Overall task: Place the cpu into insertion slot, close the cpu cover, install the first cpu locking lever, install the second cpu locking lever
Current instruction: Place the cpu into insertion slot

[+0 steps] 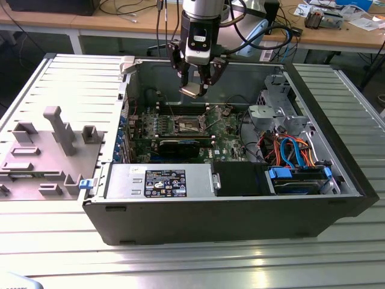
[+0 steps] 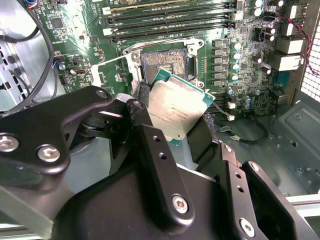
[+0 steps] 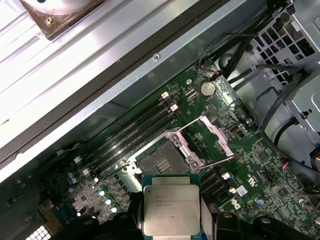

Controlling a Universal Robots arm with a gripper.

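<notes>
My gripper (image 1: 194,90) hangs inside the open computer case, above the motherboard (image 1: 225,135), shut on the cpu (image 1: 190,91). In both wrist views the cpu (image 2: 177,111) (image 3: 171,210) is a silvery square chip with a green edge, pinched between the black fingers (image 2: 150,145) and held slightly tilted. The insertion slot (image 3: 159,163) (image 2: 164,64) lies bare and dark below it, a little way off. The cpu cover (image 3: 218,136) stands raised beside the slot, with thin wire levers lifted next to it.
Long memory slots (image 3: 132,132) run beside the socket. A black graphics card (image 1: 180,146), a power supply (image 1: 159,180) and a drive bay with blue and orange cables (image 1: 292,150) fill the case. A grey fixture tray (image 1: 42,150) lies at the exterior view's left.
</notes>
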